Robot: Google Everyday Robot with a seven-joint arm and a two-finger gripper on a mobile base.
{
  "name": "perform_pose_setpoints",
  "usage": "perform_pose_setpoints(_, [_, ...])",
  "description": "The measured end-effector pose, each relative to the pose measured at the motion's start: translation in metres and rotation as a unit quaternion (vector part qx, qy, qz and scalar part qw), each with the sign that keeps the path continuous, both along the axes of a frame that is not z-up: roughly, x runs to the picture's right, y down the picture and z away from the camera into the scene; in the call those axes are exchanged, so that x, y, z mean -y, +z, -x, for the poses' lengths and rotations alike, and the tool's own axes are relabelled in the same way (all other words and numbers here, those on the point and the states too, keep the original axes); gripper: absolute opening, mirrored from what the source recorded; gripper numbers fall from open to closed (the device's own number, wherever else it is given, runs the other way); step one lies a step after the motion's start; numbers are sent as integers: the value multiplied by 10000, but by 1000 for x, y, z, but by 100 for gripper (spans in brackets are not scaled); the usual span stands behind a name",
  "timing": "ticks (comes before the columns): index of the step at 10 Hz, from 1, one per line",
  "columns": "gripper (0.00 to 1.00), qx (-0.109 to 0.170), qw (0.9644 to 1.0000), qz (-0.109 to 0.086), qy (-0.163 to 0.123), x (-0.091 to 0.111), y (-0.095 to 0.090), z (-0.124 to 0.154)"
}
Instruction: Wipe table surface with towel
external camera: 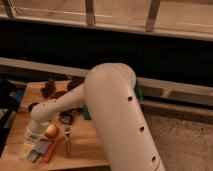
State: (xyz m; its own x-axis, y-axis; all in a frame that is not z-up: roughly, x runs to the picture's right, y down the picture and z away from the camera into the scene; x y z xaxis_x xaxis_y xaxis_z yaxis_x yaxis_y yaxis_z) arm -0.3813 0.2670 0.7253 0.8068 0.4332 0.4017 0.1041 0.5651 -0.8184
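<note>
The table surface (pixel 87 145) is light brown wood at the lower left. On its near left part lies the towel (pixel 38 149), a small grey-blue cloth. My big white arm fills the middle of the view and reaches down-left. Its gripper (pixel 33 136) hangs just above the towel's far edge, beside an orange fruit (pixel 51 131). The gripper is open and I see nothing held in it. The arm hides part of the tabletop.
An orange-red stick-like item (pixel 55 148) and a thin tool (pixel 68 140) lie right of the towel. Dark items (pixel 48 89) sit at the table's far side. A green object (pixel 137 92) shows behind the arm. A dark wall with railing runs behind; grey floor lies to the right.
</note>
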Motion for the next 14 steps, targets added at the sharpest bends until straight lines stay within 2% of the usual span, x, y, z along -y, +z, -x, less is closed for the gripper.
perform_pose_setpoints(4, [79,-355,9993,-35,125,9,19,-33])
perform_pose_setpoints(5, [73,-385,9992,-9,146,8,24,-34])
perform_pose_setpoints(7, [53,-334,9994,13,113,6,29,-28])
perform_pose_setpoints(8, [47,-305,9995,16,87,4,28,-25])
perform_pose_setpoints(10, [23,-227,9997,-34,11,5,23,-18])
perform_pose_setpoints(12, [4,-216,9996,-150,41,15,14,-18])
perform_pose_setpoints(14, [0,-243,9993,-275,90,26,6,-19])
